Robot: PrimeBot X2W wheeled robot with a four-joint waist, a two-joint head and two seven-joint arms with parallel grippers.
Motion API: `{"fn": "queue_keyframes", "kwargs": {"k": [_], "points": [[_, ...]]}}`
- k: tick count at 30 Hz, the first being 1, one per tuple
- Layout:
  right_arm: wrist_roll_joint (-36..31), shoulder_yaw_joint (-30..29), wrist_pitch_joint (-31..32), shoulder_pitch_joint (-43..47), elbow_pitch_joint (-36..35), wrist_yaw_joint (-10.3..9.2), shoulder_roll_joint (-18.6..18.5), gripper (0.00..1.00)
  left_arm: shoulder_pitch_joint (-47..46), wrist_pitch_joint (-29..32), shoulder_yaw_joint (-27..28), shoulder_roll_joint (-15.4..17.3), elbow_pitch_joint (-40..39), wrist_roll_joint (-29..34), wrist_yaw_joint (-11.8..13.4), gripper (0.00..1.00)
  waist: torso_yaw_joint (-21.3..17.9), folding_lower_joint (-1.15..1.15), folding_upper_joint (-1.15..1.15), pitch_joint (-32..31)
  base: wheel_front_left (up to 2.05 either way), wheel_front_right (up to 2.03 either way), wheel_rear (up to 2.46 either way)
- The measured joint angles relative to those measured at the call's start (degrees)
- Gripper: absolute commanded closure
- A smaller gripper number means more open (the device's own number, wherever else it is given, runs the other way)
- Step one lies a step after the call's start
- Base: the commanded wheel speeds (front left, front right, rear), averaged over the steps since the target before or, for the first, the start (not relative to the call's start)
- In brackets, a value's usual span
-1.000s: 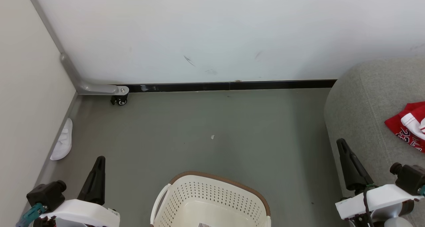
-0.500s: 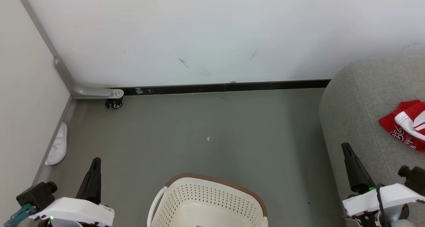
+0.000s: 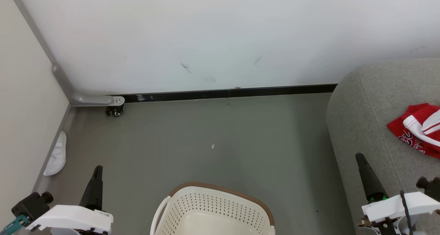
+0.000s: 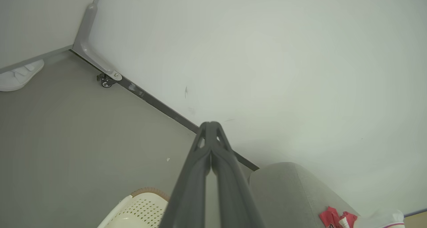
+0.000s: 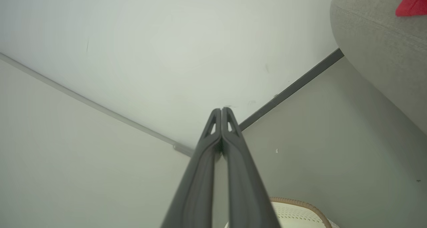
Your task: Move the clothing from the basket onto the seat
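Observation:
The cream basket (image 3: 209, 211) with its brown rim stands on the floor at the bottom centre; the part of its inside that shows holds no cloth. Red clothing (image 3: 417, 130) with white stripes and dark lettering lies on the light grey seat (image 3: 364, 111) at the right. My left gripper (image 3: 98, 169) is shut and holds nothing, at the lower left beside the basket. My right gripper (image 3: 359, 156) is shut and holds nothing, over the seat's left edge. The left wrist view shows shut fingers (image 4: 210, 125), the basket (image 4: 140, 211), the seat (image 4: 287, 191) and clothing (image 4: 335, 218). The right wrist view shows shut fingers (image 5: 221, 110).
A white slipper (image 3: 56, 154) lies by the left wall. A grey frame leg with a small caster (image 3: 115, 112) sits in the far left corner. White walls with a black baseboard (image 3: 227, 92) bound the grey floor (image 3: 220, 138), where a tiny scrap (image 3: 212, 146) lies.
The whole head picture has shifted left and down, so the camera has moved. Both grippers sit lower in the picture and stay shut.

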Motion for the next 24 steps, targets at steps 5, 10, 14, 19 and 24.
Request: {"fn": "queue_keyframes", "kwargs": {"k": [5,10,14,19,24], "points": [[4.2,-0.3,0.8,0.0,1.2,0.0,0.0,1.0,0.1,1.0,0.9,-0.9,0.5,-2.9,-0.5,1.0,-0.3,-0.23,0.0,0.0,0.0,0.0,0.0],[7.6,-0.6,1.5,-0.1,1.6,0.0,0.0,1.0,0.1,1.7,1.6,-1.2,0.9,-5.3,-0.9,1.0,-0.5,-0.44,0.0,0.1,0.0,0.0,0.0],[10.8,-1.0,2.3,-0.2,2.5,0.0,0.0,1.0,0.1,2.3,2.3,-1.5,1.2,-7.9,-1.2,1.0,-0.7,-0.63,0.0,0.2,0.0,0.0,0.0],[15.0,-1.2,3.2,-0.2,3.2,0.0,0.0,1.0,0.1,3.4,3.2,-2.0,1.6,-11.1,-1.6,1.0,-1.0,-0.79,0.0,0.3,0.0,0.0,0.0],[19.1,-1.5,3.8,-0.3,3.7,0.0,0.0,1.0,0.1,4.3,4.0,-2.9,2.2,-14.1,-2.3,1.0,-1.3,-0.85,0.0,0.4,0.0,0.0,0.0]]}}
